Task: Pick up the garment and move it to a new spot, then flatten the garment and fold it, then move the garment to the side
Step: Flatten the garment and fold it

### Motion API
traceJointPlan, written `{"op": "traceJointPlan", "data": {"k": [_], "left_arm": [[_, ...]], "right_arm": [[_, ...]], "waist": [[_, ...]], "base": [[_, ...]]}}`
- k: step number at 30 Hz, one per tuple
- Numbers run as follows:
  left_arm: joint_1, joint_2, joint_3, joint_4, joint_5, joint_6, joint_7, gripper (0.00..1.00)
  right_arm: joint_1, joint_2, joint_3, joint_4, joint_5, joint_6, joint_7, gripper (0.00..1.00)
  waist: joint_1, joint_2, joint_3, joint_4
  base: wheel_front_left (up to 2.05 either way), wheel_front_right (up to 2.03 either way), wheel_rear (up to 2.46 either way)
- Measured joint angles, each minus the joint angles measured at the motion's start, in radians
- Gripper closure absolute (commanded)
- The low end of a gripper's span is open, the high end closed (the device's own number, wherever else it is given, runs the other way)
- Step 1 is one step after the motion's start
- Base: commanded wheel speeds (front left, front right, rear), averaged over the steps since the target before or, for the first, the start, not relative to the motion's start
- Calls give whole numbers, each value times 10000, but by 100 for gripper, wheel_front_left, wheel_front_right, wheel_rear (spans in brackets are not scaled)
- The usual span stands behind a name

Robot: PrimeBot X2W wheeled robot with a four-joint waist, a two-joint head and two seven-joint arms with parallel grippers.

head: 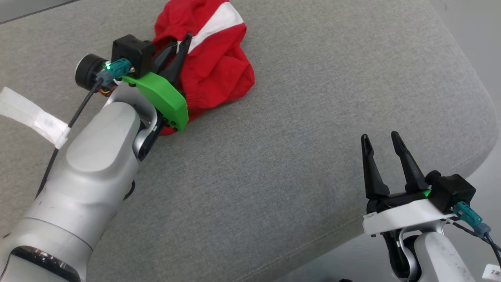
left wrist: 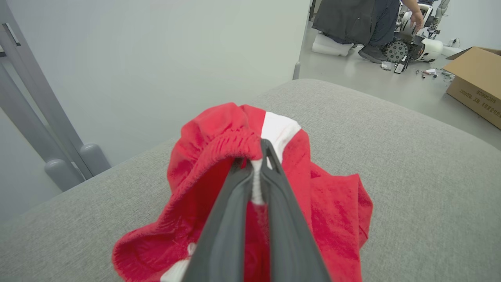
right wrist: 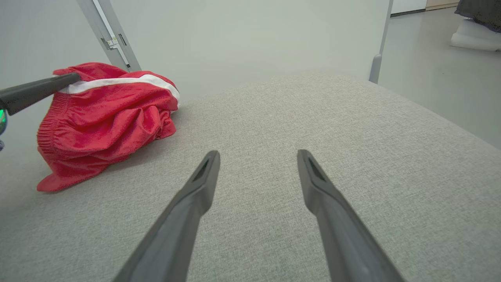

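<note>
Garment (head: 219, 66): rumpled red fabric heap

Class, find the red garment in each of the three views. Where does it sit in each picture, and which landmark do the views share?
Head view: garment, top, left of centre.
Left wrist view: garment, centre down to the bottom edge.
Right wrist view: garment, far left, above the middle.
Shared landmark: its white stripe.

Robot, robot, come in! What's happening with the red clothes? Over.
Left pincer shut on red clothes. Right pincer open, empty. Nothing in the way on the grey cushion. Over.
</note>
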Motion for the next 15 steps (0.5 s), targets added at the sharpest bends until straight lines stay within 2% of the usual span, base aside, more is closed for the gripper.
{"op": "traceJointPlan", "data": {"k": [4,11,14,15], "left_arm": [[550,-10,428,-1020,12,-2,-36,100],[3001,314,779,-2882,322,104,-46,100],[4269,566,725,-3618,332,313,-50,100],[5185,769,660,-4096,309,543,-58,100]], "right_arm": [[163,-56,-82,46,-125,0,-2,0],[559,-268,-86,217,-155,0,-2,0],[667,-328,-63,261,-153,0,-2,0],[785,-347,-61,282,-150,0,-2,0]], "waist": [[0,0,-266,429],[-1,0,-1001,1338],[0,0,-1326,1739],[0,0,-1536,2032]], "base": [[0,0,0],[0,0,0],[0,0,0],[0,0,0]]}}
